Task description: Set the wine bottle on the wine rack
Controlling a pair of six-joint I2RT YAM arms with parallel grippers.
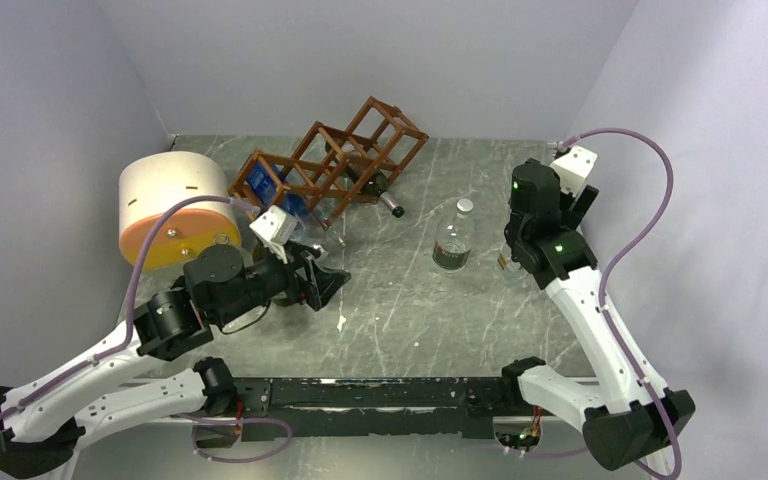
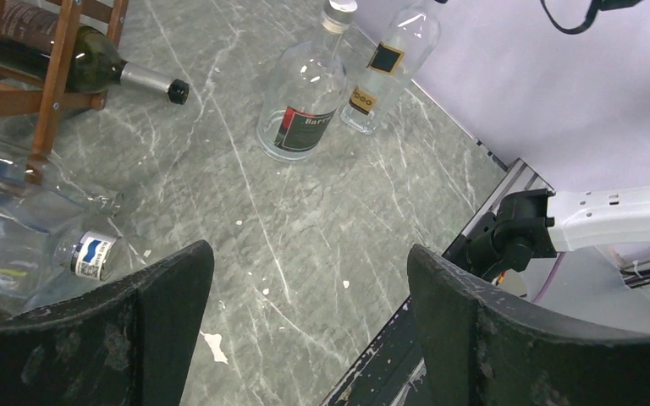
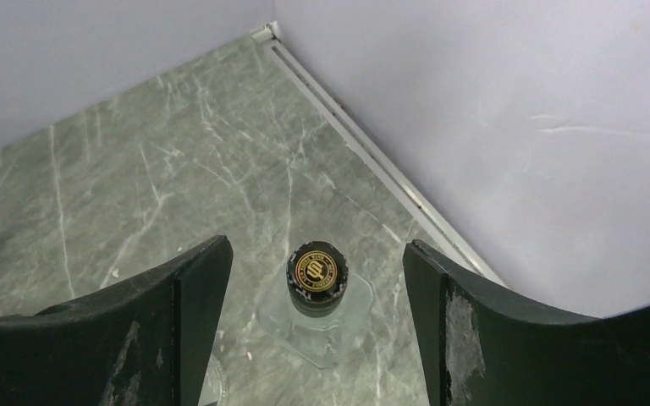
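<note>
nearest me, the left gripper hung high over the green marble table, just in front of the wine rack, its fingers spread wide with nothing between them. right by it, a clear bottle with a blue-and-white neck label lay on its side, its body back in the rack's near end and its neck poking out of the frame.

to the right of the rack, well apart from it, a squat round clear bottle stood upright with a silver cap. a little further right stood a tall clear bottle with a black, gold-marked cap, not in the rack. the right gripper was poised straight above it, fingers apart on either side of the cap and not touching it.

further back, the rack sat slantwise on the table. a dark green bottle lay in one of its lower cells, neck sticking out to the right. just left of the rack sat a cream-and-orange cylinder.
</note>
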